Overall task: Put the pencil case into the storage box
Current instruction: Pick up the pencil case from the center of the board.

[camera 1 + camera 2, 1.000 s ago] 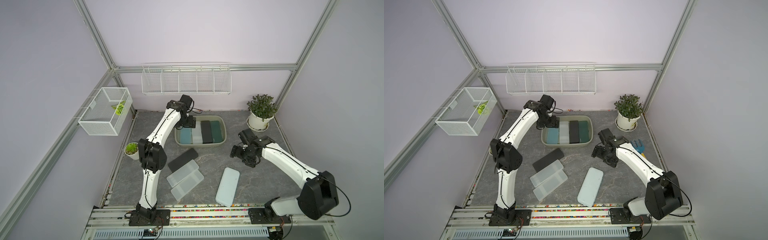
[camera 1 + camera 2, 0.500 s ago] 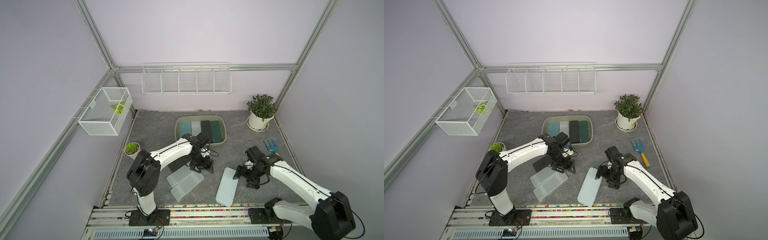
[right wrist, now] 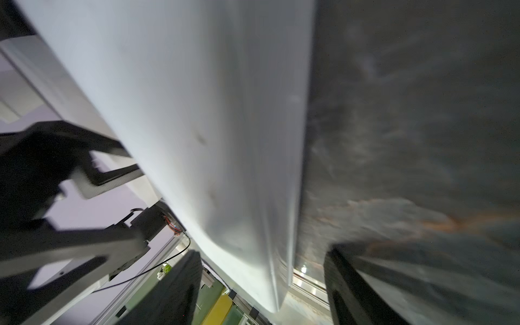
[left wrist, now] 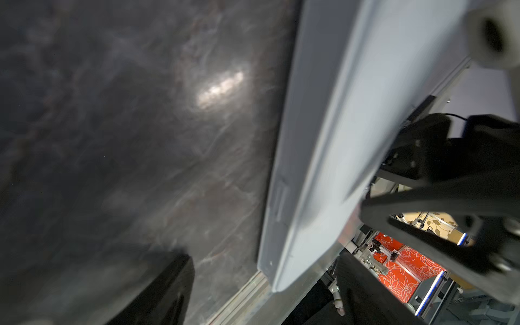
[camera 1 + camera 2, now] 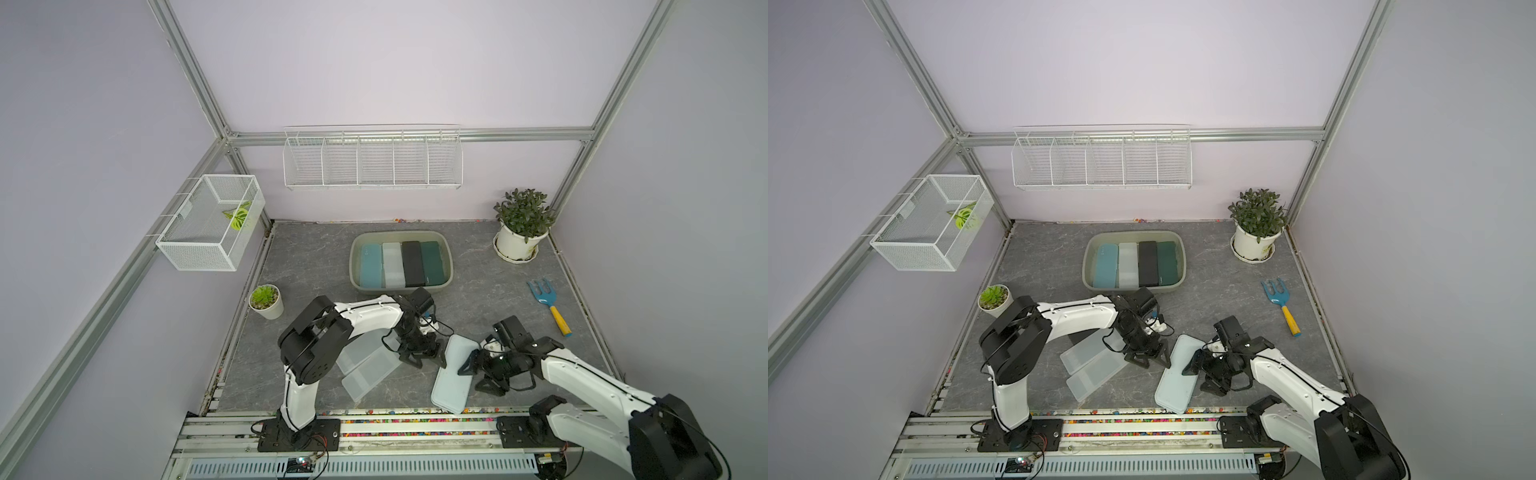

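A pale blue pencil case (image 5: 451, 376) (image 5: 1175, 376) lies near the table's front edge. My left gripper (image 5: 428, 360) (image 5: 1155, 361) stands at its left long edge, open, and that edge (image 4: 309, 168) runs between the jaws of the left gripper (image 4: 261, 298). My right gripper (image 5: 474, 376) (image 5: 1199, 378) stands at the opposite long edge, open, straddling the case (image 3: 211, 112) with gaps on both sides of the right gripper (image 3: 267, 295). The olive-grey storage box (image 5: 354, 266) (image 5: 1087, 266) sits at the back and holds several cases side by side.
Two translucent cases (image 5: 365, 368) lie left of the left gripper, partly under that arm. A small succulent pot (image 5: 266, 301), a large potted plant (image 5: 519, 237) and a blue garden fork (image 5: 547, 303) stand around. A wire basket (image 5: 208, 228) and wire rack (image 5: 372, 158) hang on the walls.
My left arm swung from the storage box down to the pale blue case's left edge. My right arm came forward to its right edge, and its jaws have narrowed.
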`<state>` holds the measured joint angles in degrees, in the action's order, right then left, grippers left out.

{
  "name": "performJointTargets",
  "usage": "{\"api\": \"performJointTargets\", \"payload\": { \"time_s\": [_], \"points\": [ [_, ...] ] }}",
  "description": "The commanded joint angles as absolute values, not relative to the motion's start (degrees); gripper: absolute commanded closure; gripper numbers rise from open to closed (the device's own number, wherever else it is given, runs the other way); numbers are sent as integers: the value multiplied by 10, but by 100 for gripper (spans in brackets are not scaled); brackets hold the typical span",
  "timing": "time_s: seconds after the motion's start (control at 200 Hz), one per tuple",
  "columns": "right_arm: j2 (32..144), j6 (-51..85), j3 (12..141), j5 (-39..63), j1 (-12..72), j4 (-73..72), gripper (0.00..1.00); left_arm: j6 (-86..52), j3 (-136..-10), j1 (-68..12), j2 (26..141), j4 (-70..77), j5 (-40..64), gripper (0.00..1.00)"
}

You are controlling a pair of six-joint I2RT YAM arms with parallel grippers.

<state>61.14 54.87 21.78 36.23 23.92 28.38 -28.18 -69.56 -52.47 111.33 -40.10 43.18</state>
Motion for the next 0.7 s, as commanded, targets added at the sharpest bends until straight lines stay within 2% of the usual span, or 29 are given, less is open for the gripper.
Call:
{"api": "performJointTargets", "payload": {
  "time_s": [0.0, 0.185, 0.415, 0.56, 0.695],
  "points": [
    [622, 555, 175, 321, 241, 184, 27, -273, -681, -527, 1145, -359, 419, 16],
    [603, 569, 150, 343, 240, 83, 31, -275, -678, -528, 1172, -307, 443, 16],
    [560, 592, 139, 366, 240, 33, 39, -275, -657, -527, 1177, -249, 473, 18],
    [555, 592, 143, 358, 240, 58, 47, -292, -645, -523, 1161, -209, 478, 30],
    [552, 593, 143, 360, 239, 62, 53, -311, -629, -512, 1137, -165, 476, 33]
  ]
}}
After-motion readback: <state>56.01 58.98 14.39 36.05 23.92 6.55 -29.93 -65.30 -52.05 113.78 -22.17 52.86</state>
